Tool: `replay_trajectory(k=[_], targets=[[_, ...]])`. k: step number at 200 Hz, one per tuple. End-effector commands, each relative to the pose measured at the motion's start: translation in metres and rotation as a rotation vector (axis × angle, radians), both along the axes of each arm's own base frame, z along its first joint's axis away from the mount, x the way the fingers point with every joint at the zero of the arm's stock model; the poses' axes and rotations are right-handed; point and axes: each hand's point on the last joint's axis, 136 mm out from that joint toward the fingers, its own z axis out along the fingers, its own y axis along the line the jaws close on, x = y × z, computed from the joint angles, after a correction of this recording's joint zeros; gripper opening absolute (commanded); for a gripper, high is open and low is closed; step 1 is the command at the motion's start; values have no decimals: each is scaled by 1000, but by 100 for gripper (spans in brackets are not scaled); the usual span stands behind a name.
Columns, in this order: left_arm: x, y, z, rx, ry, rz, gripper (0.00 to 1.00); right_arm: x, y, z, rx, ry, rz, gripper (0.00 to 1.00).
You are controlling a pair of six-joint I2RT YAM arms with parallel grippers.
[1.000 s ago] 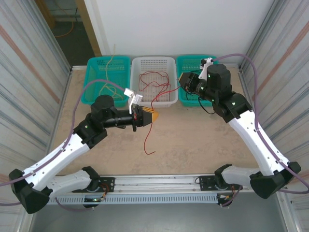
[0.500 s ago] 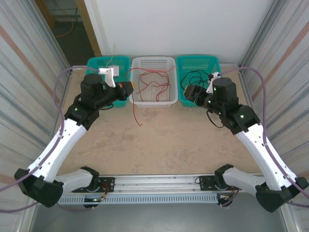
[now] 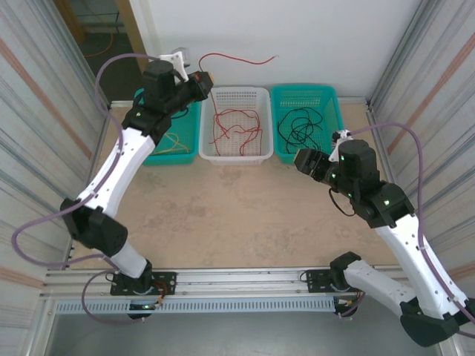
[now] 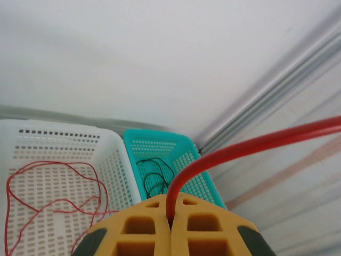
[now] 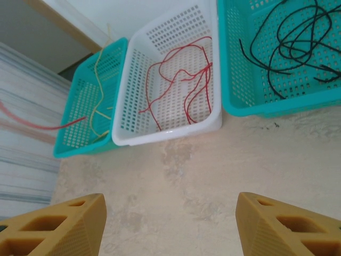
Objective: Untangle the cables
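High over the far edge of the desk (image 3: 237,215), by the white basket's left side, clenched on a red cable (image 3: 237,56): left jaws, at the end of the left arm (image 3: 119,159), reared well above the baskets. Pinched right at the seam of the yellow fingertips (image 4: 144,229), arcing away rightward against the white wall (image 3: 297,37), free end in mid-air. Held that high most likely to draw the whole length clear of the other red cables (image 3: 239,127) curled in the white basket (image 3: 236,90); cannot tell whether the strand below the jaws leads back into that pile.

Over the right side of the desk, short of the baskets: right jaws released, spread wide, nothing between them, tilted toward the far edge. Probably parked there to leave room for the pull.

Along the far edge, side by side in a row: left teal basket (image 3: 174,158) with pale yellow cables (image 5: 98,101), white basket in the middle, right teal basket (image 3: 304,87) with black cables (image 5: 290,40). Sorted by colour, by the look of it.

Underneath, beige and mottled, matt, likely with enough drag to hold a thin wire. Around it, corrugated metal panels (image 3: 44,89) on both sides, an aluminium rail (image 3: 237,278) along the near edge, a wood-framed doorway (image 3: 137,41) beyond the far left corner
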Motion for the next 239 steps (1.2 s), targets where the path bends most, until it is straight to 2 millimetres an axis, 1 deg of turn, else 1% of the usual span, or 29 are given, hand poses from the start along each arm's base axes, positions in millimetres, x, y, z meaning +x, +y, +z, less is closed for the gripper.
replay_trajectory(k=[1,10,18,28,41,51,60,65,75,82,96,110,123,138,140,143,149,154,161,169,194,213,227,239], targets=[[25,-8,8,-12,-35,7,0,-5,-8,-4,-32,-6,-13,65],[36,-16,-2,-9,-32,-7,0,-6,-9,-4,-35,-8,-11,65],[47,-18,-11,-7,-19,2,1,-7,-10,-5,-38,-7,-12,65],[59,-19,-26,-1,13,16,10,-7,-11,-5,-45,-7,-13,65],[70,-20,-44,8,52,23,21,-8,-13,-4,-56,-10,-16,65],[75,-23,-56,11,76,20,32,-9,-15,-3,-64,-15,-20,65],[78,-26,-66,18,93,11,45,-10,-17,-1,-70,-22,-25,65],[79,-26,-71,21,104,8,54,-10,-18,0,-74,-27,-28,65],[81,-29,-82,30,131,2,68,-11,-20,2,-83,-32,-32,65],[81,-29,-88,38,144,1,73,-11,-21,4,-89,-35,-32,65],[79,-25,-92,48,156,16,79,-12,-21,7,-96,-44,-29,65],[75,-21,-84,47,135,25,82,-12,-22,9,-104,-51,-27,66],[67,-18,-72,48,110,27,84,-11,-23,11,-113,-55,-29,66],[52,-12,-51,63,68,22,84,-10,-23,15,-122,-68,-27,66],[51,-11,-51,66,67,22,84,-10,-23,15,-126,-67,-27,66],[46,-9,-45,68,54,24,84,-9,-23,16,-127,-71,-27,66],[40,-5,-41,73,45,27,84,-9,-24,18,-130,-78,-28,66],[31,-1,-35,76,29,28,84,-8,-24,19,-134,-84,-29,67],[21,3,-29,84,14,28,84,-8,-25,21,-138,-92,-33,68],[9,8,-27,91,7,27,84,-7,-26,22,-145,-98,-39,68],[-31,22,-36,118,20,11,84,-2,-25,24,-152,-110,-41,69],[-58,32,-51,154,38,-5,83,3,-20,24,-151,-108,-26,70],[-76,39,-61,182,64,-15,81,13,-13,19,-180,-97,0,73],[-93,40,-71,198,91,-45,77,27,-9,13,-220,-62,21,70]])
